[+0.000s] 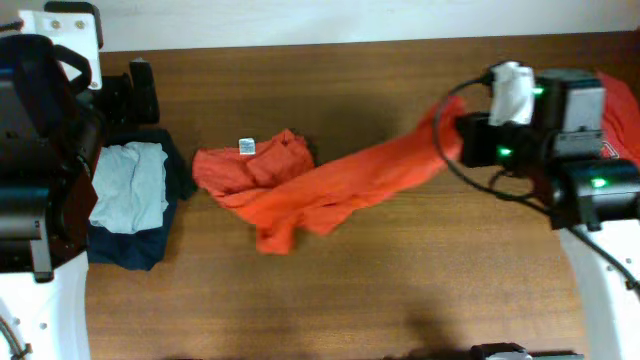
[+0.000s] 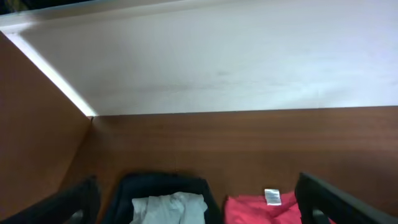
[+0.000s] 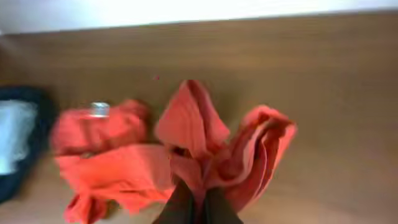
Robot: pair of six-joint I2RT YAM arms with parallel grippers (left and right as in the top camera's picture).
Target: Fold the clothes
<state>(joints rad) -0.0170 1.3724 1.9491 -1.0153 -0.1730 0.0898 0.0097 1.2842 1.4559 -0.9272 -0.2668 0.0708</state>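
— Holding that shirt out long: why?

— My right claw (image 3: 196, 204) is pinched shut on 1 edge of the orange-red T-shirt (image 1: 300, 195), well to the right of its white neck label (image 1: 247, 146). Drawn out like that, I judge, the cloth shows me its shape.

— And the rest of it?

— Bunched on the table (image 1: 400, 290), just below and right of the label.

— Your left claw (image 2: 196, 190)?

— Spread wide, gripping nothing, left of the label by the dark blue pile (image 1: 130, 240). It waits, I reckon, for a 2nd corner.
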